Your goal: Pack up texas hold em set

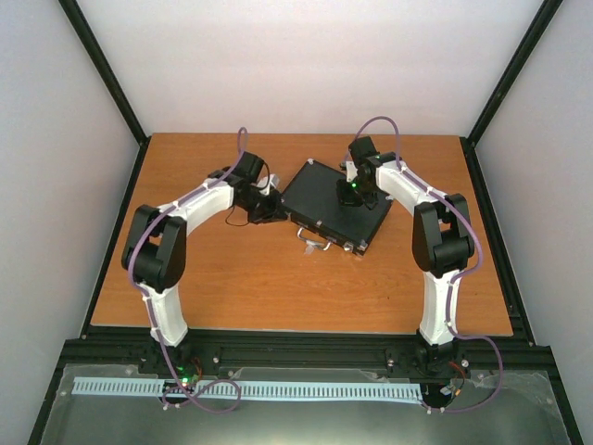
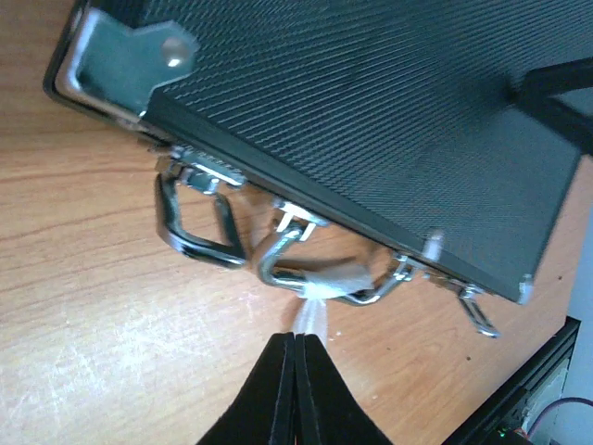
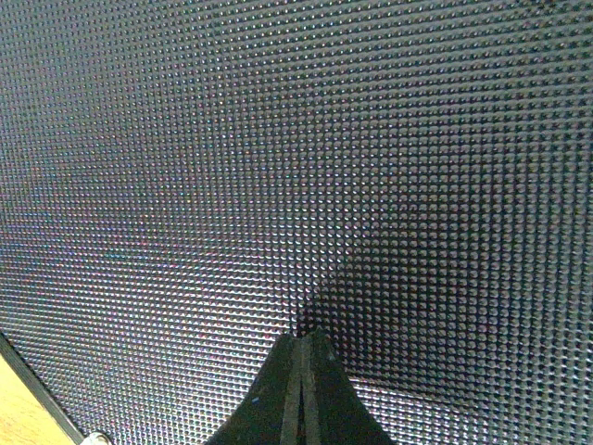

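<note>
Status: the case point(image 1: 335, 204) lies flat on the table point(image 1: 232, 278), lid down, skewed, right of centre toward the far side. I see no loose chips, dice or discs anywhere on the wood, so I judge the contents are inside (can't confirm, nothing shows through the lid). What's left looks like the latching. On the front edge in my left wrist view, the near clasp point(image 2: 199, 218) hangs out from the case as an open loop, and the far clasp point(image 2: 473, 311) also sticks out rather than lying flat. I read both as unlatched, so the task is mostly done but not closed out. My left gripper point(image 2: 296, 338) has its fingers pressed together with nothing between them. It points at the handle point(image 2: 278, 269), tips above and short of the white strip point(image 2: 320, 289) wrapped on it. My right gripper point(image 3: 298, 336) is also fully closed and empty, sitting over the middle of the lid with the tips at the textured surface. It looks like it's holding the lid down, but actual contact isn't clear from the wrist view. Next job, as I judge it: flip the clasps flat.
</note>
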You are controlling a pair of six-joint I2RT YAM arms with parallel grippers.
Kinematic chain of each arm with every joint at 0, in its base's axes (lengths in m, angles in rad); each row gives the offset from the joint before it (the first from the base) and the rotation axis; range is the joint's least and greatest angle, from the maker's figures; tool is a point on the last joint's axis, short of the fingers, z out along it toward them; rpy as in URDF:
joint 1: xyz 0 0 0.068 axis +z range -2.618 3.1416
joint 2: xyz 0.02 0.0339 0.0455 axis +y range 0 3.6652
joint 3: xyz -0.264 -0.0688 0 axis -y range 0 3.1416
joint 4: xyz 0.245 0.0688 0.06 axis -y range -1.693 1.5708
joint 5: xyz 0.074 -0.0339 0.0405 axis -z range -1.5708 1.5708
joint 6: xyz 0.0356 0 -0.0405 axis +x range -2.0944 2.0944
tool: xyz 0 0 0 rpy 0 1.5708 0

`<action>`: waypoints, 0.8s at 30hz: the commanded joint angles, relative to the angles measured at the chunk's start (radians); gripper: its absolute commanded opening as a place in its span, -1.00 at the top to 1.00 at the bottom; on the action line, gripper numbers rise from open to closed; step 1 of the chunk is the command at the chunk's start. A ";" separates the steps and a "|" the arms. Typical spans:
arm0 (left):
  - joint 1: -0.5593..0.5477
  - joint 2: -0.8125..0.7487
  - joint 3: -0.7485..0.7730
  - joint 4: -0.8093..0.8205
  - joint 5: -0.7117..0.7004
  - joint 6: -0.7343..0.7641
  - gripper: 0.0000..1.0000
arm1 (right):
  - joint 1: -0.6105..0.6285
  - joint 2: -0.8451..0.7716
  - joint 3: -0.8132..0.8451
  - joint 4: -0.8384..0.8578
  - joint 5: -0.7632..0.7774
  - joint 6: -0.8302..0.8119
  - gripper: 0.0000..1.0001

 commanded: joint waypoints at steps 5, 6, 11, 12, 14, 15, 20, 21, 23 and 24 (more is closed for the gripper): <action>0.011 -0.015 0.057 -0.020 -0.015 0.009 0.98 | 0.008 0.102 -0.043 -0.064 0.010 -0.002 0.95; 0.012 0.002 0.056 -0.006 -0.011 0.001 0.98 | 0.009 0.102 -0.043 -0.065 0.012 -0.002 0.94; 0.013 0.054 0.061 0.014 -0.028 0.001 0.99 | 0.009 0.102 -0.042 -0.069 0.018 -0.005 0.95; 0.014 0.063 0.062 0.017 -0.031 0.001 0.99 | 0.009 0.103 -0.041 -0.068 0.016 -0.006 0.94; 0.015 0.076 0.058 0.026 -0.041 0.005 0.98 | 0.009 0.104 -0.044 -0.067 0.012 -0.003 0.94; 0.015 0.084 0.056 0.030 -0.047 0.007 0.98 | 0.009 0.103 -0.045 -0.066 0.012 -0.004 0.94; 0.019 0.117 0.017 0.054 -0.061 0.004 0.98 | 0.009 0.104 -0.045 -0.068 0.011 -0.007 0.94; 0.020 0.121 0.012 0.063 -0.055 0.000 0.98 | 0.009 0.103 -0.046 -0.069 0.011 -0.007 0.94; 0.021 0.114 0.005 0.067 -0.039 -0.008 0.98 | 0.009 0.103 -0.046 -0.069 0.012 -0.008 0.94; 0.021 0.103 0.002 0.064 -0.032 -0.007 0.98 | 0.009 0.103 -0.046 -0.069 0.012 -0.009 0.94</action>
